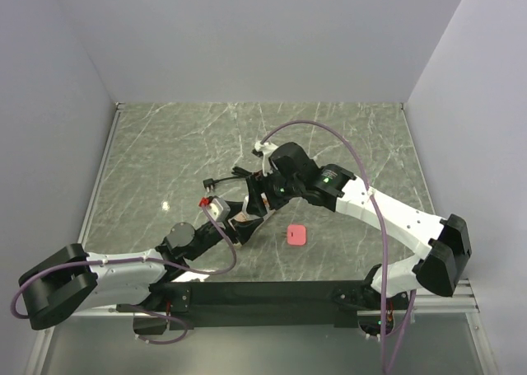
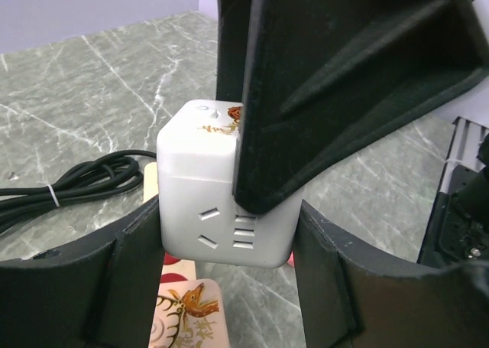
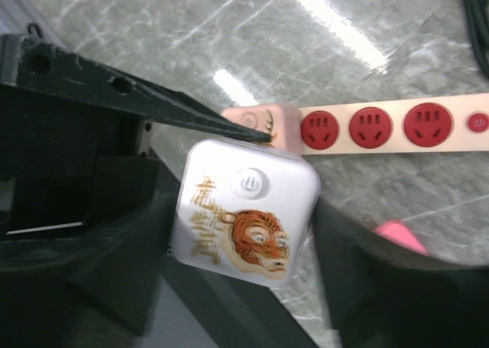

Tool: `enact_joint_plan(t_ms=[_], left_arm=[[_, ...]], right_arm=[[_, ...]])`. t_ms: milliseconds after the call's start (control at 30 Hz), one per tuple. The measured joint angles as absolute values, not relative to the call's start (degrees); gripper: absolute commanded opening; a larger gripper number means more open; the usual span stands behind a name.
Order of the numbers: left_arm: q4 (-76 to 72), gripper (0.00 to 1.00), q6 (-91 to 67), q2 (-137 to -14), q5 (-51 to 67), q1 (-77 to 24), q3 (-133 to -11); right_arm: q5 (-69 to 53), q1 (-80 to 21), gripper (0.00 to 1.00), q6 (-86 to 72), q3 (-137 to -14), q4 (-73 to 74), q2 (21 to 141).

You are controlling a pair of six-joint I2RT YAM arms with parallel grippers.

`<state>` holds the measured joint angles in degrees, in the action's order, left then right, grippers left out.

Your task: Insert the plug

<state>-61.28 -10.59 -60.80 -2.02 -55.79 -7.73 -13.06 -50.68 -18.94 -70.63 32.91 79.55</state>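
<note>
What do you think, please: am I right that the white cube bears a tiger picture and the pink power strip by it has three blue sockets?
Not quite: the sockets are red, not blue, as the right wrist view shows. The white cube does bear a tiger picture, and the pink power strip by it does show three sockets.

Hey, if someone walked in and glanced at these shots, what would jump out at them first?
A white cube adapter with a tiger printed on top, near the middle of the table, sits between the fingers of both the left hand and the right hand. The end of a pink power strip with round red sockets lies just under it, and a small pink square lies alone to its right.
</note>
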Motion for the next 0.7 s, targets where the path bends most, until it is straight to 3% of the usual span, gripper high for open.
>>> enact_joint_plan(t_ms=[167, 200, 233, 267, 367, 400, 500, 700], left_arm=[[-60.45, 0.01, -9.74, -60.86, -3.53, -56.29, -7.79], [-60.18, 0.01, -9.72, -60.88, -3.75, -56.38, -7.79], [-60.07, 0.03, -9.74, -60.9, -3.95, -56.47, -7.81], [-60.03, 0.17, -9.74, -60.93, -4.08, -56.47, -7.84], [-59.48, 0.53, -9.78, -60.97, -4.36, -56.47, -8.08], [-58.87, 0.8, -9.82, -60.99, -4.36, -56.47, -8.27], [-58.19, 0.93, -10.11, -61.25, -4.36, -56.47, -8.95], [-58.22, 0.99, -10.39, -62.13, -3.86, -56.47, -9.96]], right_arm=[[-13.96, -50.59, 0.37, -17.96, -70.63, 33.12, 80.07], [-14.02, -50.59, 0.18, -17.74, -70.63, 33.17, 80.18], [-14.11, -50.59, 0.08, -17.54, -70.63, 33.15, 80.25], [-14.13, -50.59, 0.0, -17.37, -70.61, 33.1, 80.27], [-13.82, -50.59, 0.0, -17.08, -70.13, 32.16, 80.23], [-13.58, -50.59, 0.0, -16.97, -69.78, 31.75, 80.18], [-13.23, -50.43, 0.0, -16.64, -68.03, 29.95, 79.59], [-11.25, -48.12, 0.0, -15.88, -65.45, 27.99, 78.08]])
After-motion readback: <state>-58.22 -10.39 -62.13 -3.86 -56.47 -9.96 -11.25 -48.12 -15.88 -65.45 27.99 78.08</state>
